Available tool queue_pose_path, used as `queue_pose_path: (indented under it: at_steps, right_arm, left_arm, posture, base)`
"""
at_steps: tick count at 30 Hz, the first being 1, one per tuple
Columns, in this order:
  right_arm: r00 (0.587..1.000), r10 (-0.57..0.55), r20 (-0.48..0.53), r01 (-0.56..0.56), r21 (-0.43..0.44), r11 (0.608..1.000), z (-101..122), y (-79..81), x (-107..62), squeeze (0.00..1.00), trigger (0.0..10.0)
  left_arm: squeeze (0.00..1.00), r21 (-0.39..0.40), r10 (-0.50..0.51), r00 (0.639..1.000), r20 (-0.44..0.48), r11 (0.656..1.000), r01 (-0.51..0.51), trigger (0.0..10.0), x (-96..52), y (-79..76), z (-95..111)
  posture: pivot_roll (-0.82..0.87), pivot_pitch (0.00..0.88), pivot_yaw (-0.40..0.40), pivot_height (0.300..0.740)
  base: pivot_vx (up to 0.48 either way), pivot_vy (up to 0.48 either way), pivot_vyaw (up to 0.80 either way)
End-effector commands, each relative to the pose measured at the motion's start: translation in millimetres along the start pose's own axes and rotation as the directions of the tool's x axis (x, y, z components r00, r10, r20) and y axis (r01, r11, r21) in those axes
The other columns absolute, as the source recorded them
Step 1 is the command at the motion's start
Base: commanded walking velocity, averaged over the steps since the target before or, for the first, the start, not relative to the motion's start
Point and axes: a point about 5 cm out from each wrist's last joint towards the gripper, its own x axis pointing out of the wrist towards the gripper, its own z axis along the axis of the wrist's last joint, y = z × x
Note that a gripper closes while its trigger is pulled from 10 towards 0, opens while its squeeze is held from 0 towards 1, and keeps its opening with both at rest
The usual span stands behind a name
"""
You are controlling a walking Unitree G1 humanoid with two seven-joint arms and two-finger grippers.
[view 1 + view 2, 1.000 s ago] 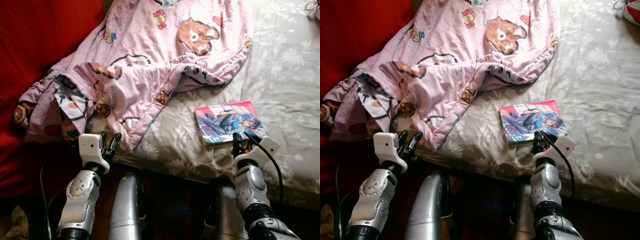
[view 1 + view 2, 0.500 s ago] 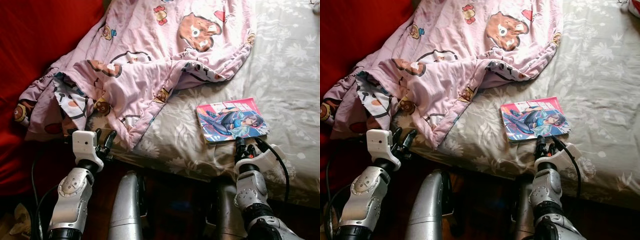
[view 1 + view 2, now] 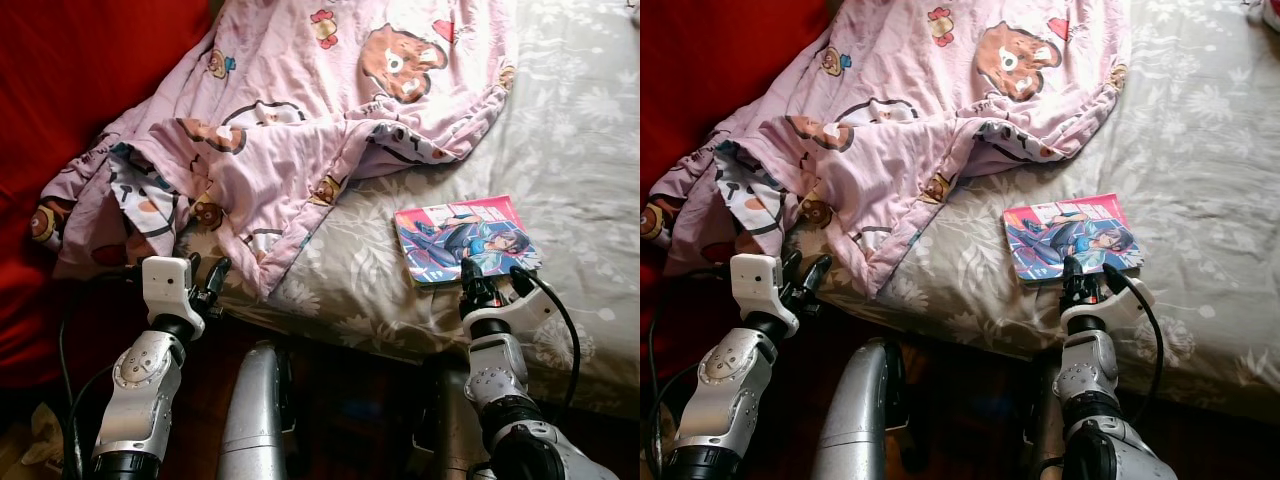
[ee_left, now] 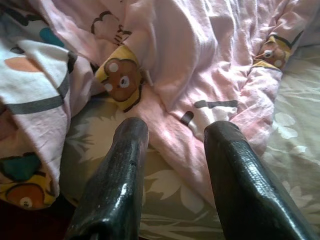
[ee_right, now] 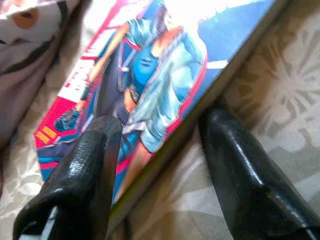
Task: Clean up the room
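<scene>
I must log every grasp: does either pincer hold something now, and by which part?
Nothing is held. The right pincer is open astride the near edge of the book; the left pincer is open before the pink blanket.

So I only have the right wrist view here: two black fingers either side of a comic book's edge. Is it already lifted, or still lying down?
Observer: It lies flat on the grey floral bedsheet. In the left eye view the book sits near the bed's front edge, and the right gripper is at the book's near edge, fingers open.
Operator: Anything else on the bed near it?
Observer: A crumpled pink cartoon-print blanket covers the bed's left part, apart from the book.
Operator: And the other arm?
Observer: The left gripper is raised at the bed's front edge, just below the blanket's hanging hem. Its wrist view shows the fingers open, holding nothing.
</scene>
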Motion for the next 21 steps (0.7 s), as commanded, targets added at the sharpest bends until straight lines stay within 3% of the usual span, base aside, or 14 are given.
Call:
queue_pose_path:
  at_steps: [1, 5, 8, 14, 21]
  right_arm:
    - [0.998, -0.053, -0.041, 0.055, 0.037, 0.998, -11, -10.3, -7.4, 0.00, 10.0]
    - [0.992, -0.103, -0.073, 0.106, 0.042, 0.993, -16, -20.5, -12.9, 0.00, 10.0]
    - [0.991, -0.104, -0.090, 0.114, 0.115, 0.987, -19, -23.9, -15.2, 0.00, 10.0]
    - [0.996, -0.063, -0.063, 0.078, 0.268, 0.960, -18, -21.2, -13.3, 0.00, 10.0]
    - [0.999, -0.031, -0.026, 0.038, 0.325, 0.945, -10, -15.2, -7.2, 0.00, 10.0]
  left_arm:
    - [0.00, 0.023, 0.016, 1.000, -0.026, 1.000, -0.016, 10.0, -5.6, 6.2, -4]
    - [0.00, 0.030, 0.013, 0.999, -0.029, 0.999, -0.013, 10.0, -7.6, 6.9, -4]
    - [0.00, 0.035, 0.017, 0.999, -0.027, 0.999, -0.016, 10.0, -9.7, 8.7, -2]
    - [0.00, 0.047, 0.021, 1.000, -0.022, 0.999, -0.020, 10.0, -16.0, 11.9, 2]
    - [0.00, 0.062, 0.029, 0.999, -0.031, 0.998, -0.027, 10.0, -20.2, 15.8, 2]
  posture:
    - [0.21, 0.378, 0.144, 0.580]
    - [0.21, 0.381, 0.142, 0.580]
    - [0.22, 0.385, 0.144, 0.580]
    - [0.25, 0.395, 0.158, 0.580]
    - [0.28, 0.411, 0.167, 0.580]
  base:
    - [0.000, 0.000, 0.00]
    - [0.000, 0.000, 0.00]
    - [0.000, 0.000, 0.00]
    - [0.000, 0.000, 0.00]
    - [0.000, 0.000, 0.00]
